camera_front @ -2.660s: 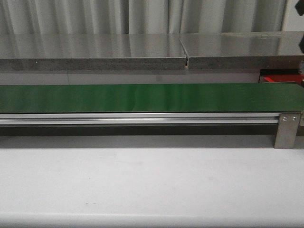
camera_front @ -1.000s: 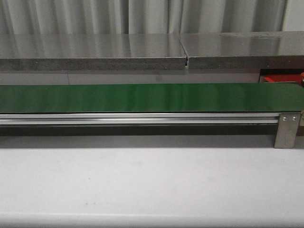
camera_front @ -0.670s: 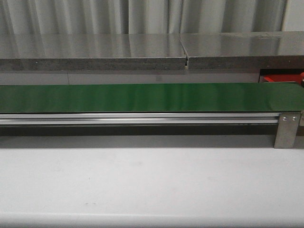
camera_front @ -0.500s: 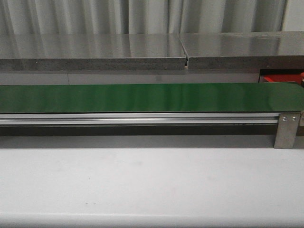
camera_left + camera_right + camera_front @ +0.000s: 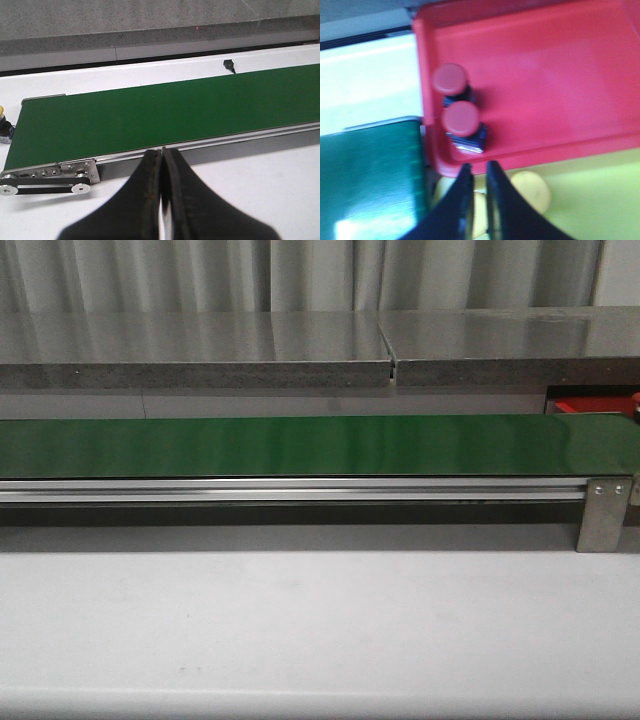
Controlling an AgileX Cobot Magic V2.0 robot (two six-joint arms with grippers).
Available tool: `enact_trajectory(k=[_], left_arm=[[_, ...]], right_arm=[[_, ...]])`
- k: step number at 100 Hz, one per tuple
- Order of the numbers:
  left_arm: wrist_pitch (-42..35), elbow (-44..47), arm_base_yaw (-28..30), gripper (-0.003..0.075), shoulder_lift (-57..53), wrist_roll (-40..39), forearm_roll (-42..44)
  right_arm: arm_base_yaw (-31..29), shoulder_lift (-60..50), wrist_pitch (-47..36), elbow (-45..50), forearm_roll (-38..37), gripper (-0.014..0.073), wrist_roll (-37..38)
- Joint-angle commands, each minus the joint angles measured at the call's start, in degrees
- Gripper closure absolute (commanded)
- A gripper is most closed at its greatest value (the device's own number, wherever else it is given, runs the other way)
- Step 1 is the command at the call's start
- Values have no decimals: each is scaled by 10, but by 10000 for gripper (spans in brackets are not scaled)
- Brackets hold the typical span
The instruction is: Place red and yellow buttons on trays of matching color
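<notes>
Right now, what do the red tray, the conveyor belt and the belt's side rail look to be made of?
The red tray looks like moulded plastic: uniform colour, rounded raised rim, soft sheen, though the picture is blurred. The conveyor belt looks like smooth green rubber or PVC, with faint glossy reflections. The side rail looks like bare brushed aluminium: silver, straight extruded lines.

Grey curtain [image 5: 300, 270] behind; stone counter [image 5: 200, 340]; white table [image 5: 320, 630].
</notes>
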Motion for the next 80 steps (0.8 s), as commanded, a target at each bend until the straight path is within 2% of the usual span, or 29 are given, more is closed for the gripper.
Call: enact_trajectory(k=[1,19,51,80], left_arm=[[-41,-14,-5,741,1,-5,-11],[-41,-14,-5,741,1,-5,-11],[-41,-14,-5,741,1,-5,-11],[-42,-14,-5,741,1,-5,-11]], right_arm=[[23,-56,-10,-13,-15,656,-7],[72,-127,-21,28,-25,662,-7],[148,-256,-64,177,-31,662,-7],[163,-384,-71,278,-31,662,-7]])
